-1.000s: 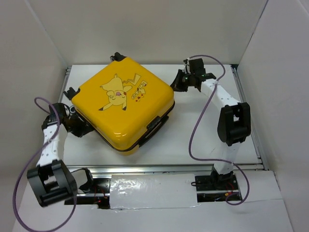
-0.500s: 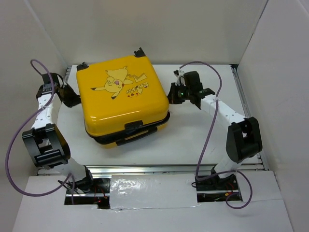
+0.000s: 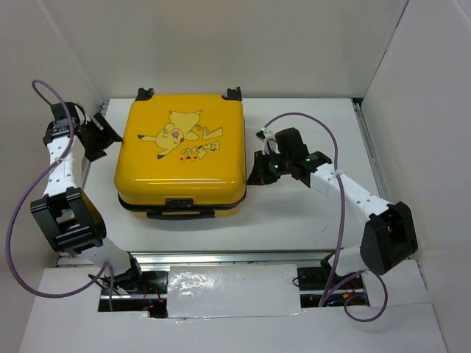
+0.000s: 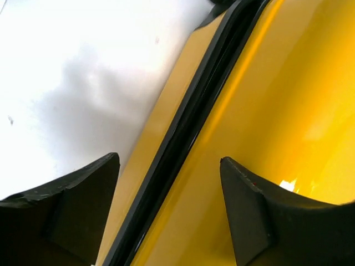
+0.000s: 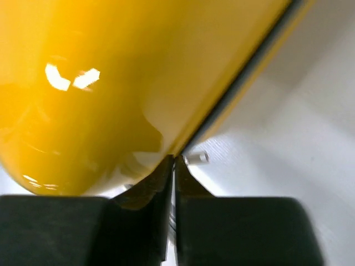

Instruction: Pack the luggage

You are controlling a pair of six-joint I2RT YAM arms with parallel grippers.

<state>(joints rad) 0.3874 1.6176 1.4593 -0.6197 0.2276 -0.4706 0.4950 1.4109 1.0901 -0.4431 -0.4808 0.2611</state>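
Note:
The luggage (image 3: 180, 158) is a yellow hard-shell case with a Pikachu cartoon on the lid. It lies shut and flat on the white table, wheels at the back, black handle (image 3: 180, 213) toward me. My left gripper (image 3: 105, 140) stands open at its left side, the jaws wide; in the left wrist view (image 4: 169, 160) the case's black seam (image 4: 183, 133) runs between the fingers, apart from both. My right gripper (image 3: 254, 170) is at the case's right side, shut with only a thin slit, its tips (image 5: 175, 158) at the lower edge of the shell (image 5: 100, 83) beside a small white zipper pull (image 5: 197, 157).
White walls close the table in on the left, back and right. A metal rail (image 3: 243, 257) runs along the near edge. Purple cables (image 3: 294, 118) loop over both arms. Bare table (image 3: 309, 213) shows to the front right of the case.
The case has turned clockwise from a diagonal to square with the table. My left gripper moved back along its left side and opened. My right gripper came forward along the right side.

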